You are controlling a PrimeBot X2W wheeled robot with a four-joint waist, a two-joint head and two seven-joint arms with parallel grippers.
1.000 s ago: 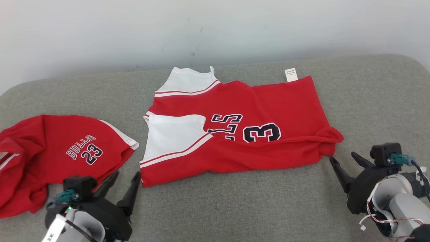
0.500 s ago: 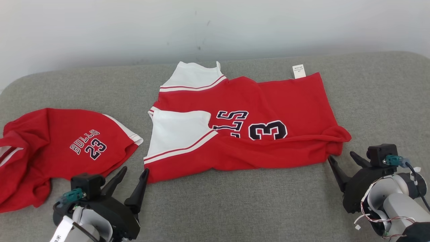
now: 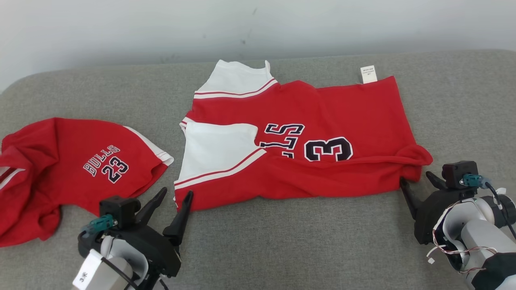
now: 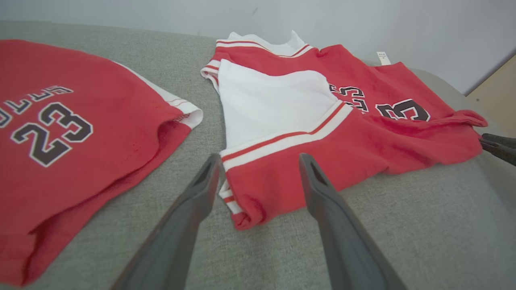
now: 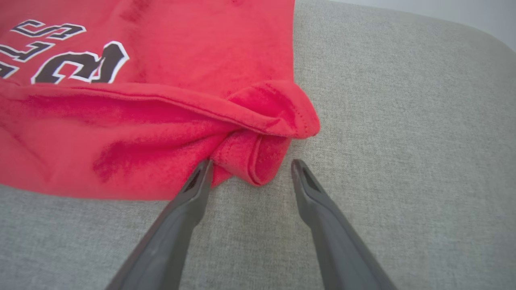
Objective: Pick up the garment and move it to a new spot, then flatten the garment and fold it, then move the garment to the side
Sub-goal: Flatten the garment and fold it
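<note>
Shorts (image 3: 60,169): crumpled, left of the left jaws.
Left gripper (image 3: 176,192): jaws apart around the jersey's near sleeve corner.
Jersey (image 3: 322,117): half folded, lying between both pairs of jaws.
Right gripper (image 3: 415,177): jaws apart at the bunched hem corner.
Progress: probably mid-fold; setting it aside is not yet done.
Surface: grey fabric cushion (image 3: 282,241), with a pale wall (image 3: 121,28) beyond.

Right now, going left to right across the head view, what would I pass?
red garment printed BULLS 23 → left gripper, open → red and white jersey → right gripper, open at the jersey's near right corner
</note>
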